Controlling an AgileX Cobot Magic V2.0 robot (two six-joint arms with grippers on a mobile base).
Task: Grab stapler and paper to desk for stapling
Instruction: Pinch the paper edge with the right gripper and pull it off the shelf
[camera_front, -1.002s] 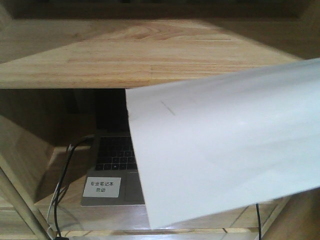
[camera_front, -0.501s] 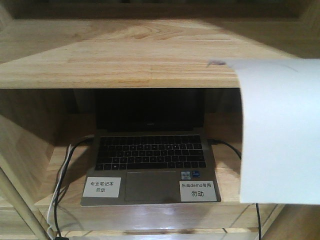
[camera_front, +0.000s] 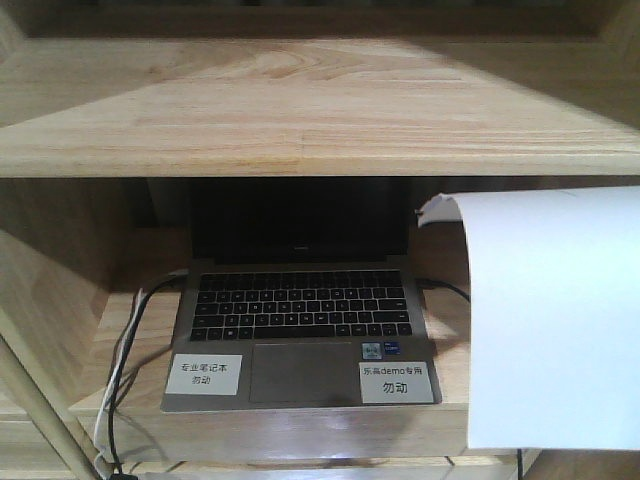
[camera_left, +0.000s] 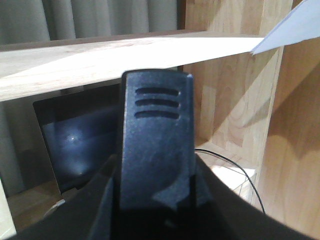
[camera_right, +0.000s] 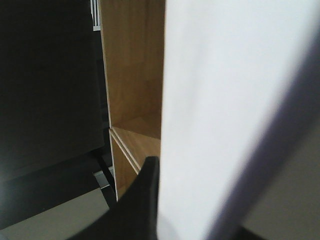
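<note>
The left gripper (camera_left: 155, 220) is clamped on the stapler (camera_left: 155, 145). In the left wrist view the black body stands straight up between the two dark fingers (camera_left: 97, 205), one on each side. You're looking at the end with three little grooves moulded into it.

Right behind it is the dark screen of an open laptop (camera_left: 75, 140), sitting in the lower bay of the wooden shelf unit (camera_left: 240, 100). A shelf board (camera_left: 125, 57) runs across above it, and a thin black cable (camera_left: 235, 167) loops down at the right.

The right gripper (camera_right: 192, 227) is pinching the paper (camera_right: 220, 100). In the right wrist cam one dark finger (camera_right: 142, 200) lies against the left face of the sheet at the bottom. There's more dark stuff at the lower right on the other side. The sheet runs upward and fills the right half of that view, pretty blurry.

From the front camera the paper hangs in the air on the right, in front of the shelf unit. Its top edge is curled over toward the left, just under the shelf board's front edge. Its left edge is just beside the laptop's right side and doesn't cover it.

The laptop has two white labels (camera_front: 205, 373) on the palm rest, one on each side of the trackpad (camera_front: 300, 372). Black and white cables (camera_front: 125, 350) run down past its left side.
</note>
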